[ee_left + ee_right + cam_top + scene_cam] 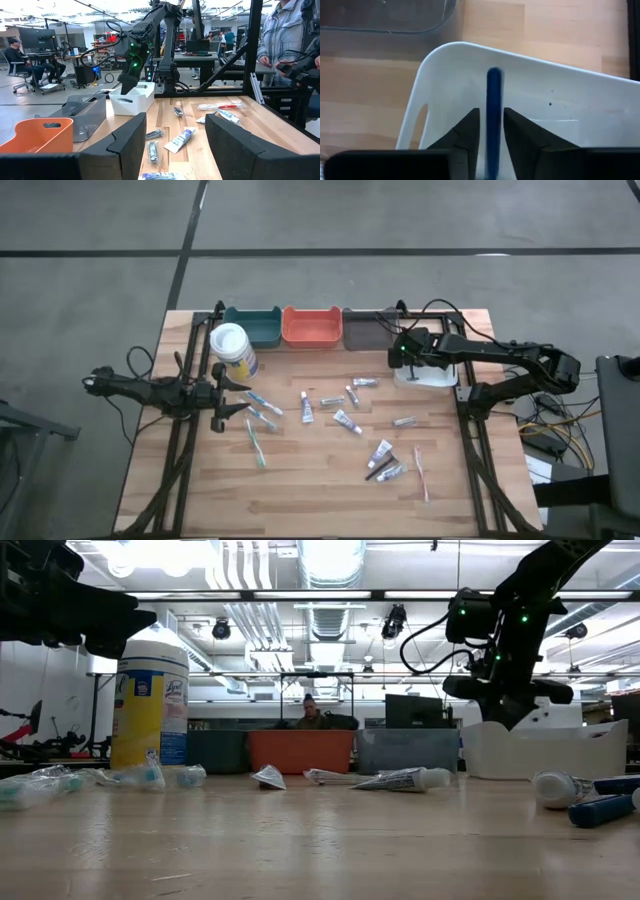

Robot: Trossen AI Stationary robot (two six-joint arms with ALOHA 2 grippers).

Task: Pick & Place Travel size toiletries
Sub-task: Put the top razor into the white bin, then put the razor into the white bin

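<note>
My right gripper (491,117) hangs over the white bin (520,75) at the table's far right, pointing steeply down, its fingers slightly apart. A slim blue razor (493,95) stands between them, its far end inside the bin. Several mini tubes (347,420) lie flat on the wooden table, with a teal toothbrush (256,442) and a pink toothbrush (420,472). My left gripper (235,395) waits open and level at the table's left side, holding nothing. My right gripper has the blue razor's shaft (493,130) between its two fingers, which come from above and lie across it. A thin gap shows beside one finger (470,127), and I cannot tell whether either finger touches the shaft. The razor points down into the white bin.
Teal (252,326), orange (312,327) and grey (368,330) bins line the far edge, left of the white bin (430,375). A wipes canister (232,348) stands at the far left. People stand and sit in the room beyond the table.
</note>
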